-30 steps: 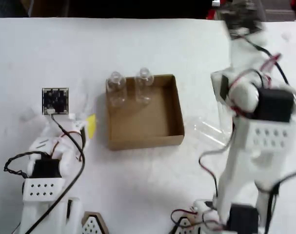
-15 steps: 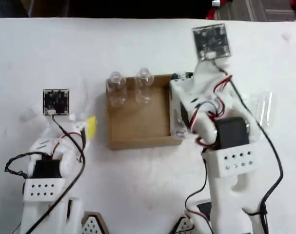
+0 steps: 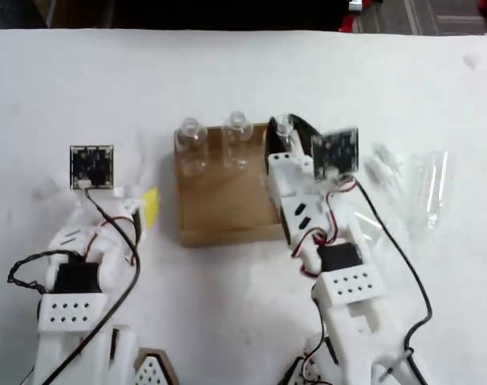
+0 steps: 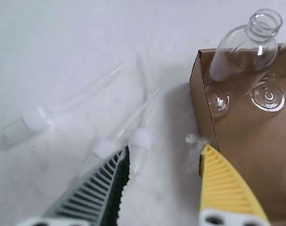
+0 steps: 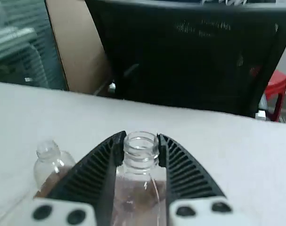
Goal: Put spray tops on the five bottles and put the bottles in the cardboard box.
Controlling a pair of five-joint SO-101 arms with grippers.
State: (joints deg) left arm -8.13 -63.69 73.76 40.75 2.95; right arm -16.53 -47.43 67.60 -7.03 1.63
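Now right fingers [image 5: 98,167] clamp a bottle [image 5: 140,153] near two boxed bottles [image 3: 192,148]; left fingers [image 4: 224,176] wide.

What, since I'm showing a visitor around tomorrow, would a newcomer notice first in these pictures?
The right hand clamps an uncapped clear bottle by its neck at the cardboard box's far right corner. Two more uncapped bottles stand in the box's far left corner, while spray tops lie loose on the table by the open left hand.

Place: office-like workroom.
Seating: black mesh office chair [image 5: 190,61] past the table edge, straight beyond the right claw [image 5: 140,139]; red stool [image 5: 276,87] beside it.
Worktop: white table [image 5: 237,141] beneath the claw.
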